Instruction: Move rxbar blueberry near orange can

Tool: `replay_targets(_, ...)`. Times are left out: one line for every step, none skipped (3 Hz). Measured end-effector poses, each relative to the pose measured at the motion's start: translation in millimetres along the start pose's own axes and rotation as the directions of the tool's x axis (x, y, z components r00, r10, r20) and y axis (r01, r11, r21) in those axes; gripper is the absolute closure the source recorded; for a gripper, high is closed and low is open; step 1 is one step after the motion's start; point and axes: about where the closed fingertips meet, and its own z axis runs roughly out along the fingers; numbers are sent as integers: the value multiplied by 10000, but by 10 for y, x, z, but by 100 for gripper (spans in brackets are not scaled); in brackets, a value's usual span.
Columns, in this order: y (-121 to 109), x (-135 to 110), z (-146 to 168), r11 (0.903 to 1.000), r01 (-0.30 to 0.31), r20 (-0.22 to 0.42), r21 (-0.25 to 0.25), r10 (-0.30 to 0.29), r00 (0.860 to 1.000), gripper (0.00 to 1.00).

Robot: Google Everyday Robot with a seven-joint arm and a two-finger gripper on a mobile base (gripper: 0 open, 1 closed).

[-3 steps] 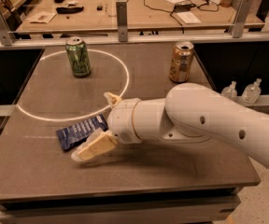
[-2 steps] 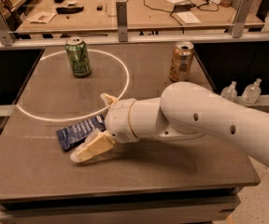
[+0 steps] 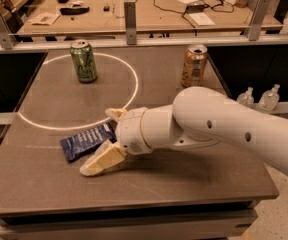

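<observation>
Spread wide, the tool [image 3: 98, 142] straddles the rxbar blueberry [image 3: 80, 144], apparently poised to close before carrying it to the orange can [image 3: 194, 65] beyond.

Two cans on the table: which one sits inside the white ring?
The green can, back left inside the ring; the orange can stands outside, right. Pincer is at the rxbar blueberry, front.

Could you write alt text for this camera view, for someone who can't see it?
The open gripper of a white robot arm straddles one end of a dark blue rxbar blueberry lying flat on a dark table. An orange can stands at the back right; a green can stands back left inside a white circle.
</observation>
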Motion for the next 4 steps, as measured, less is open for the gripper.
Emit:
replay_targets(5, 32, -22, 9999, -109, -156, -97, 107, 9998, 41)
replay_targets(19, 17, -38, 9997, -201, -90, -167, 200, 9998, 64)
replay_targets(19, 17, -38, 9997, -200, -90, -167, 199, 9998, 87)
replay_targets(19, 17, -38, 9997, -202, -89, -162, 200, 9998, 100)
